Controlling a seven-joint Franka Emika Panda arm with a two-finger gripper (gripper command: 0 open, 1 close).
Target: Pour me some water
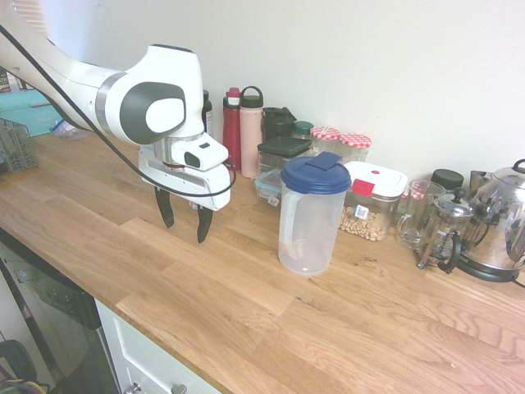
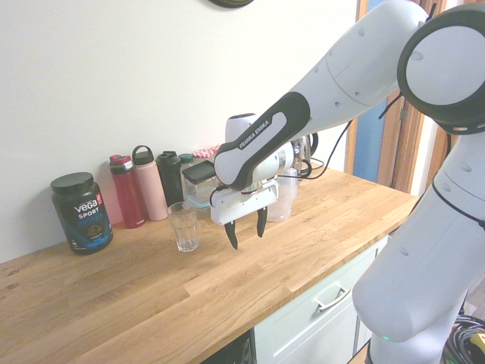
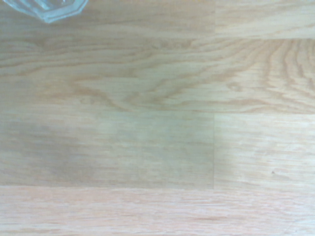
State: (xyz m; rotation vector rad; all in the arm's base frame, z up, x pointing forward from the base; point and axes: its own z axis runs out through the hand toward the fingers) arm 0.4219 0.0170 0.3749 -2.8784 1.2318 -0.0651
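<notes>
Oak-grained planks make up the worktop [image 1: 246, 304] under me, a warm butcher-block countertop against a plain white wall. From the first exterior view my gripper [image 1: 182, 220] hangs pointing straight down above bare wood, its two dark tapered fingers spread apart and holding nothing. Well to one side stands the clear plastic pitcher [image 1: 308, 217], cylindrical, with a dark blue lid and a moulded handle; behind it sit a lidded box of chickpeas [image 1: 369, 205], a glass French press [image 1: 443, 234] and a shiny steel kettle [image 1: 500, 222], and further back a red bottle [image 1: 232, 127] and a pink bottle [image 1: 251, 131]. From the second exterior view my gripper [image 2: 245, 230] hovers just beside a clear faceted drinking glass [image 2: 183, 226], upright on the wood and apart from my fingers, with a black protein tub [image 2: 81, 211] near the wall; my hand mostly hides the pitcher. My wrist view shows smooth pale wood grain, with the glass's angular rim [image 3: 47, 9] at one corner.
</notes>
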